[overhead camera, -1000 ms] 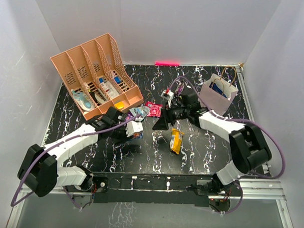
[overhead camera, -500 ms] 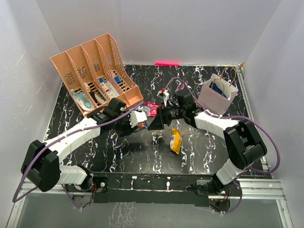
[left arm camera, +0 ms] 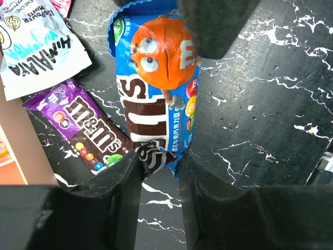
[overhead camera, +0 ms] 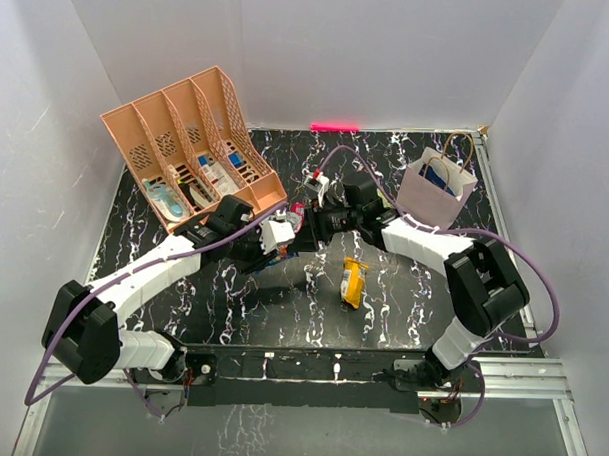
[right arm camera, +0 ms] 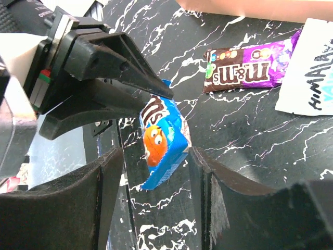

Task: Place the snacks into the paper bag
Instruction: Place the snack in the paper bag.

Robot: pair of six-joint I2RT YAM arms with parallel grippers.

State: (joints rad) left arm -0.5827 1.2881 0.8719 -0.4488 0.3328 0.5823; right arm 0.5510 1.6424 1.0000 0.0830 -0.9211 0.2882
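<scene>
From above: left hand and right hand tip to tip over the middle of the tabletop, just near-right of the organiser. Too small here to tell what sits between them. Bag upright at the far right, well apart from both hands, something blue showing at its mouth. Yellow packet flat on the tabletop, just near of the right hand.

Left wrist: pinches the blue packet by one end, fingers pressed onto the crimped seal, the rest sticking out ahead. Shows a dark finger of the right hand across the packet's other end; cannot tell whether touching. Purple packet and white packet flat on the tabletop on the organiser side.

Right wrist: straddles the same blue packet with fingers spread, a gap on each side, nothing gripped yet. Opposite, the left hand's dark jaws closed on the packet's far end.

Handling, as a judgement: probably light, soft and crinkly, with loose sweets shifting inside; glossy film, likely slippery. Best taken across the flat faces at the free end, near the seal, firmly enough not to slide yet not crushing the sweets. Likely to droop when held by one end. Best fed into the bag's narrow mouth end-first.
</scene>
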